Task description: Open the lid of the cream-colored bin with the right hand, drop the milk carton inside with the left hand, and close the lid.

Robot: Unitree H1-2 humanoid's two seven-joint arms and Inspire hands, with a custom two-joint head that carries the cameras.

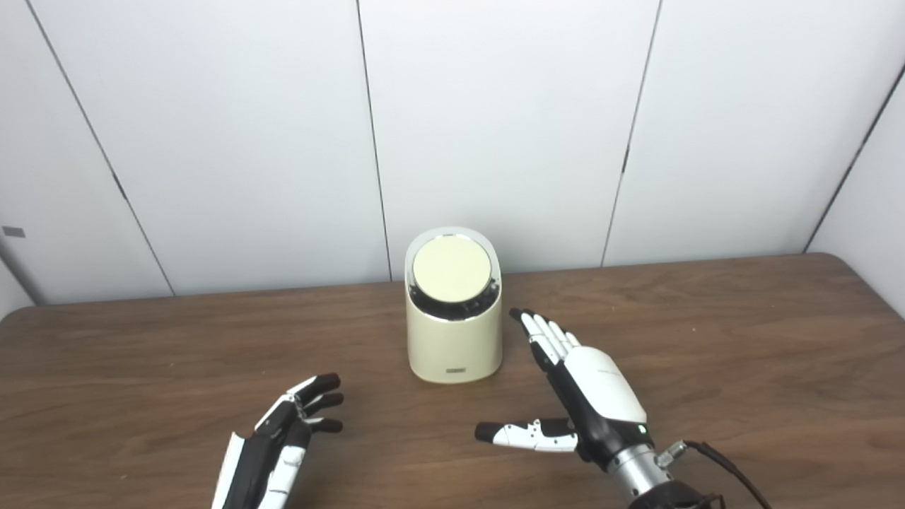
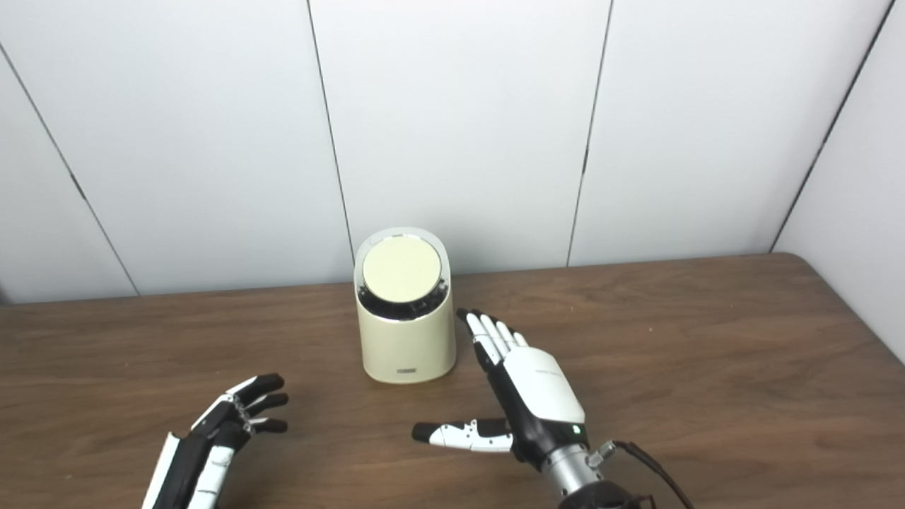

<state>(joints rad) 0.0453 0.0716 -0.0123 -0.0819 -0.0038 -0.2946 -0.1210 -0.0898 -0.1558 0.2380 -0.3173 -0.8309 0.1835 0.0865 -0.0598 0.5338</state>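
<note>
The cream-colored bin [image 1: 454, 339] stands upright at the middle of the brown table, its round lid [image 1: 452, 269] shut and tilted toward me. My right hand [image 1: 580, 385] lies open just right of the bin, fingers stretched toward the wall and thumb pointing left, a small gap from the bin's side. Low at the front left, my left hand [image 1: 286, 431] is open with fingers slightly curled and holds nothing. No milk carton shows in either view.
The wooden table [image 1: 742, 339] runs to a white panelled wall [image 1: 495, 127] right behind the bin. Its rounded right edge [image 1: 866, 279] lies far from both hands. A black cable [image 1: 721, 459] trails from my right wrist.
</note>
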